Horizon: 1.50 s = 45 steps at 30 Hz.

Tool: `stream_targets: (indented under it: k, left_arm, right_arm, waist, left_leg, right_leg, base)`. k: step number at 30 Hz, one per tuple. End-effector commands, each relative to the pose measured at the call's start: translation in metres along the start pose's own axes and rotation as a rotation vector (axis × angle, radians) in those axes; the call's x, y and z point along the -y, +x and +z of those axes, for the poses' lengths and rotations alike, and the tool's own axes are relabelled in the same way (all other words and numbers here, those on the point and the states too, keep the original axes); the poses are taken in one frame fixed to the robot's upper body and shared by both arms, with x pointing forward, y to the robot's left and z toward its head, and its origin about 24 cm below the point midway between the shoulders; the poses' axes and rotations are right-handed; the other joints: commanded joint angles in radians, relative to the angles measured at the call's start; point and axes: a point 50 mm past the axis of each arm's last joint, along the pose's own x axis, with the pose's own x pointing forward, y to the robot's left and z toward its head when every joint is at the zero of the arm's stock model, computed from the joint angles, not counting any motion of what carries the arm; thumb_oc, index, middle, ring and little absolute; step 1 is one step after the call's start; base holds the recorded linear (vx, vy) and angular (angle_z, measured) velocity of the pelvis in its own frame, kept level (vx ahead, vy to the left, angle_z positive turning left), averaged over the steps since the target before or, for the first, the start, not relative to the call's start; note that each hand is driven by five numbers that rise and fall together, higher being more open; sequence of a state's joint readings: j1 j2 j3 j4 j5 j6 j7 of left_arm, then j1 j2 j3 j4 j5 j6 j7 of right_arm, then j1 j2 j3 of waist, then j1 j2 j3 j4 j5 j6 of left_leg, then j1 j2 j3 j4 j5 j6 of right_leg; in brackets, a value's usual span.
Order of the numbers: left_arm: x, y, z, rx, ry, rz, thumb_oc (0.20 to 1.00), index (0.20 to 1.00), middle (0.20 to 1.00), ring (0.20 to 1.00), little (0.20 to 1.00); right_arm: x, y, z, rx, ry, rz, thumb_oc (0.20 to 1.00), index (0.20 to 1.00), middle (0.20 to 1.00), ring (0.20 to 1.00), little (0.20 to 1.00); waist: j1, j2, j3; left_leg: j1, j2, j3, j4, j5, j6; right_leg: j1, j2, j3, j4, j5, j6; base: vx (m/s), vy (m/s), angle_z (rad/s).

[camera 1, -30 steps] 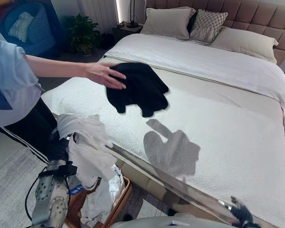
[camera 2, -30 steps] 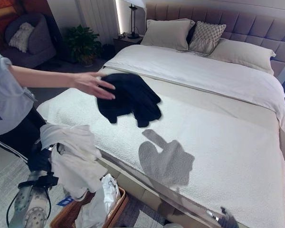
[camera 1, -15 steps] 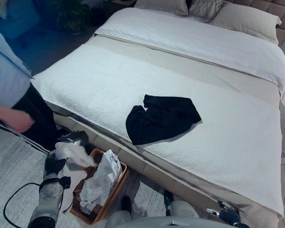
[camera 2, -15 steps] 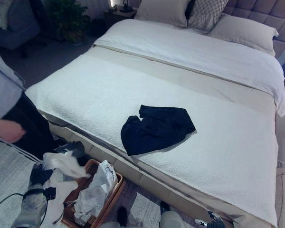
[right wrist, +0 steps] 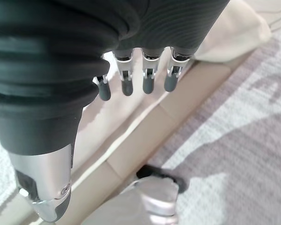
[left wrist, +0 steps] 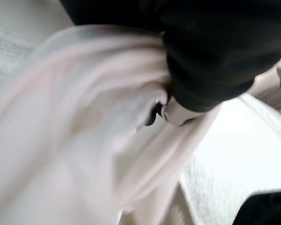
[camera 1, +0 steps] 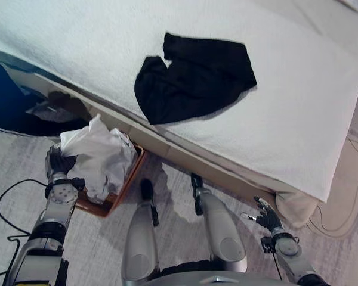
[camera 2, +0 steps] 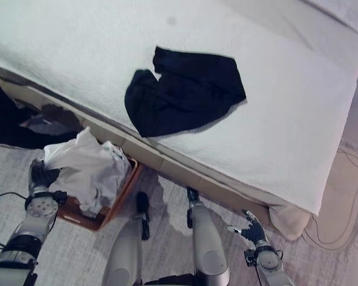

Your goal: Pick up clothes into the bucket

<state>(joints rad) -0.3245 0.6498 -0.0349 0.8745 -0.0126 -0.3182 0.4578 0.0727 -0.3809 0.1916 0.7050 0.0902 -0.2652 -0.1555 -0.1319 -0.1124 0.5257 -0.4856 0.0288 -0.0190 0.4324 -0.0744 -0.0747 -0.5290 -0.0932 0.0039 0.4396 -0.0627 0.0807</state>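
- Since a moment ago: whole view has swung down, so the camera moved; white clothes (camera 1: 98, 158), earlier lifted beside the basket (camera 1: 124, 186), are now held over it by the left hand, partly in it; the person at the bedside now shows only as dark-trousered legs at the left edge; black garment (camera 1: 194, 76) lies as it did on the bed (camera 1: 298, 128).
- Left hand (camera 1: 59, 164): at the edge of the heap; wrist view has pale cloth bunched against the fingers, and they grip it.
- Right hand (camera 2: 250, 229): low by the bed's corner, fingers (right wrist: 147, 82) loosely straight, holding nothing.
- Not yet done, by my reckoning: white load still in the left hand, partly in the basket, piled above its rim.
- Left: black garment, well apart from both hands, still to be fetched and dropped in.
- Writing, labels, brands: none readable on cloth, basket or bedding.
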Motion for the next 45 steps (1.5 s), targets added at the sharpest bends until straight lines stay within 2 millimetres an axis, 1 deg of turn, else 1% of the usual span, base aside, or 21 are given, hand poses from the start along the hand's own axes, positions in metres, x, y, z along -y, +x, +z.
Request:
stream_targets:
  k: [1,6,10,12,13,14,15,18,19,20,21,23,25,26,30,31,36,38,40,42,45]
  left_arm:
    - [-0.034,0.014,0.009,0.062,0.055,0.121,0.200,0.200,0.200,0.200,0.200]
    - [-0.047,0.035,0.043,0.157,0.084,0.177,0.200,0.200,0.200,0.200,0.200]
    - [-0.050,0.039,0.047,0.166,0.110,0.185,0.200,0.200,0.200,0.200,0.200]
    - [-0.060,0.041,0.058,0.212,0.130,0.213,0.853,0.853,0.853,0.853,0.853]
    - [-0.061,0.041,0.053,0.184,0.143,0.236,1.000,1.000,1.000,1.000,1.000]
    - [-0.061,0.043,0.053,0.164,0.143,0.243,1.000,1.000,1.000,1.000,1.000]
    - [-0.060,0.043,0.051,0.146,0.143,0.242,1.000,1.000,1.000,1.000,1.000]
    - [-0.062,0.042,0.045,0.106,0.142,0.269,1.000,1.000,1.000,1.000,1.000]
    - [-0.063,0.042,0.046,0.103,0.124,0.281,1.000,1.000,1.000,1.000,1.000]
    - [-0.063,0.040,0.042,0.090,0.121,0.284,1.000,1.000,1.000,1.000,1.000]
    - [-0.064,0.039,0.043,0.095,0.117,0.294,1.000,1.000,1.000,1.000,1.000]
    - [-0.064,0.037,0.041,0.093,0.121,0.293,1.000,1.000,1.000,1.000,1.000]
    - [-0.063,0.033,0.035,0.076,0.128,0.286,1.000,1.000,1.000,1.000,1.000]
    - [-0.063,0.033,0.034,0.076,0.128,0.286,1.000,1.000,1.000,1.000,1.000]
    - [-0.051,0.021,0.032,0.104,0.108,0.234,1.000,1.000,1.000,1.000,1.000]
    - [-0.051,0.021,0.032,0.103,0.108,0.234,1.000,1.000,1.000,1.000,1.000]
    - [-0.018,-0.005,0.030,0.164,0.020,0.108,1.000,1.000,1.000,1.000,1.000]
    - [0.011,-0.021,0.024,0.156,-0.058,-0.036,1.000,1.000,1.000,1.000,1.000]
    - [0.022,-0.027,0.017,0.122,-0.101,-0.096,1.000,1.000,1.000,1.000,1.000]
    - [0.045,-0.046,0.016,0.098,-0.247,-0.229,1.000,1.000,1.000,1.000,1.000]
    - [0.072,-0.070,0.013,0.081,-0.280,-0.402,1.000,1.000,1.000,1.000,1.000]
  right_arm:
    - [0.006,-0.005,0.007,0.069,0.004,-0.034,1.000,1.000,1.000,1.000,1.000]
    - [0.015,0.002,0.030,0.161,0.045,-0.091,1.000,1.000,1.000,1.000,1.000]
    - [0.014,0.003,0.036,0.188,0.056,-0.099,1.000,1.000,1.000,1.000,1.000]
    - [0.015,0.003,0.047,0.235,0.081,-0.112,1.000,1.000,1.000,1.000,1.000]
    - [0.012,0.002,0.047,0.240,0.080,-0.102,1.000,1.000,1.000,1.000,1.000]
    - [0.012,0.004,0.055,0.269,0.087,-0.100,1.000,1.000,1.000,1.000,1.000]
    - [0.011,0.003,0.055,0.271,0.083,-0.096,1.000,1.000,1.000,1.000,1.000]
    - [0.013,0.002,0.068,0.326,0.084,-0.101,1.000,1.000,1.000,1.000,1.000]
    - [0.016,0.002,0.077,0.365,0.070,-0.113,1.000,1.000,1.000,1.000,1.000]
    - [0.020,0.000,0.086,0.414,0.038,-0.125,1.000,1.000,1.000,1.000,1.000]
    - [0.029,-0.002,0.109,0.520,-0.010,-0.169,1.000,1.000,1.000,1.000,1.000]
    - [0.032,-0.005,0.122,0.582,-0.022,-0.183,1.000,1.000,1.000,1.000,1.000]
    - [0.043,-0.018,0.160,0.779,-0.070,-0.235,1.000,1.000,1.000,1.000,1.000]
    - [0.043,-0.019,0.160,0.779,-0.070,-0.235,1.000,1.000,1.000,1.000,1.000]
    - [0.060,-0.043,0.208,1.039,-0.159,-0.369,1.000,1.000,1.000,1.000,1.000]
    - [0.060,-0.044,0.208,1.038,-0.160,-0.369,1.000,1.000,1.000,1.000,1.000]
    - [0.082,-0.051,0.236,1.150,-0.190,-0.510,1.000,1.000,1.000,1.000,1.000]
    - [0.091,-0.043,0.260,1.180,-0.111,-0.559,1.000,1.000,1.000,1.000,1.000]
    - [0.092,-0.040,0.271,1.194,-0.083,-0.554,1.000,1.000,1.000,1.000,1.000]
    - [0.096,-0.031,0.291,1.197,-0.107,-0.578,1.000,1.000,1.000,1.000,1.000]
    - [0.111,-0.010,0.330,1.132,-0.233,-0.636,1.000,1.000,1.000,1.000,1.000]
  waist:
    - [-0.016,-0.036,-0.034]
    - [-0.017,-0.041,-0.006]
    - [-0.015,-0.038,-0.006]
    - [-0.011,-0.032,-0.006]
    - [-0.010,-0.032,-0.006]
    - [-0.012,-0.033,-0.006]
    - [-0.010,-0.031,-0.006]
    - [-0.011,-0.029,-0.006]
    - [-0.014,-0.028,-0.006]
    - [-0.013,-0.025,-0.006]
    - [-0.013,-0.022,-0.006]
    - [-0.014,-0.020,-0.006]
    - [-0.010,-0.011,-0.006]
    - [-0.010,-0.011,-0.006]
    - [0.007,0.011,-0.006]
    - [0.007,0.012,-0.006]
    - [0.034,0.044,-0.006]
    - [0.056,0.068,-0.006]
    - [0.064,0.077,-0.006]
    - [0.087,0.097,-0.006]
    - [0.121,0.122,-0.006]
  left_leg:
    - [-0.094,-0.032,-0.028,0.127,-0.060,0.061]
    - [-0.257,-0.039,-0.056,0.218,-0.068,0.061]
    - [-0.281,-0.041,-0.060,0.221,-0.067,0.061]
    - [-0.321,-0.044,-0.067,0.232,-0.067,0.061]
    - [-0.314,-0.041,-0.073,0.248,-0.105,0.059]
    - [-0.341,-0.042,-0.067,0.234,-0.068,0.061]
    - [-0.327,-0.041,-0.073,0.246,-0.105,0.059]
    - [-0.336,-0.040,-0.075,0.235,-0.098,0.058]
    - [-0.359,-0.042,-0.069,0.214,-0.055,0.060]
    - [-0.339,-0.041,-0.073,0.218,-0.087,0.055]
    - [-0.356,-0.043,-0.070,0.187,-0.042,0.055]
    - [-0.354,-0.042,-0.070,0.175,-0.036,0.054]
    - [-0.339,-0.042,-0.064,0.134,-0.022,0.052]
    - [-0.338,-0.042,-0.064,0.133,-0.022,0.052]
    - [-0.301,-0.047,-0.065,0.066,0.003,0.047]
    - [-0.299,-0.047,-0.065,0.065,0.004,0.047]
    - [-0.251,-0.055,-0.077,-0.004,0.031,0.045]
    - [-0.222,-0.062,-0.084,-0.041,0.049,0.041]
    - [-0.214,-0.064,-0.086,-0.049,0.055,0.039]
    - [-0.203,-0.069,-0.091,-0.066,0.064,0.037]
    - [-0.187,-0.072,-0.099,-0.097,0.079,0.032]
  right_leg:
    - [-0.018,-0.026,0.004,0.049,-0.023,0.021]
    - [-0.166,-0.033,-0.015,0.142,-0.049,0.012]
    - [-0.191,-0.032,-0.020,0.152,-0.052,0.010]
    - [-0.230,-0.036,-0.027,0.166,-0.058,0.009]
    - [-0.226,-0.031,-0.024,0.187,-0.093,0.014]
    - [-0.251,-0.034,-0.030,0.170,-0.060,0.008]
    - [-0.240,-0.030,-0.026,0.184,-0.094,0.014]
    - [-0.250,-0.030,-0.029,0.176,-0.091,0.013]
    - [-0.272,-0.034,-0.034,0.156,-0.055,0.008]
    - [-0.256,-0.031,-0.031,0.163,-0.085,0.015]
    - [-0.274,-0.035,-0.038,0.134,-0.048,0.011]
    - [-0.273,-0.035,-0.039,0.126,-0.045,0.012]
    - [-0.266,-0.035,-0.042,0.101,-0.036,0.015]
    - [-0.266,-0.035,-0.042,0.100,-0.036,0.015]
    - [-0.242,-0.041,-0.047,0.064,-0.027,0.018]
    - [-0.241,-0.041,-0.047,0.063,-0.027,0.018]
    - [-0.203,-0.052,-0.061,0.034,-0.024,0.021]
    - [-0.180,-0.060,-0.068,0.021,-0.022,0.022]
    - [-0.175,-0.061,-0.068,0.019,-0.019,0.023]
    - [-0.167,-0.065,-0.073,0.016,-0.016,0.023]
    - [-0.156,-0.071,-0.084,0.005,-0.010,0.024]
  base:
    - [-0.07,-0.015,0.17]
    - [-0.06,-0.029,0.16]
    - [-0.01,-0.009,0.11]
    - [0.04,-0.014,0.00]
    - [0.00,0.000,0.00]
    - [0.08,-0.021,0.02]
    - [0.01,-0.018,0.04]
    - [0.00,-0.006,0.00]
    - [-0.01,0.002,-0.05]
    - [-0.08,-0.004,-0.04]
    - [0.00,-0.009,-0.03]
    - [-0.04,-0.003,0.00]
    - [0.01,0.006,0.05]
    - [0.00,0.003,0.04]
    - [0.00,-0.002,0.00]
    - [0.00,0.000,0.00]
    - [0.00,-0.001,0.03]
    - [-0.01,0.003,0.11]
    - [0.00,-0.004,0.14]
    - [0.00,-0.004,0.17]
    - [-0.01,-0.026,0.11]
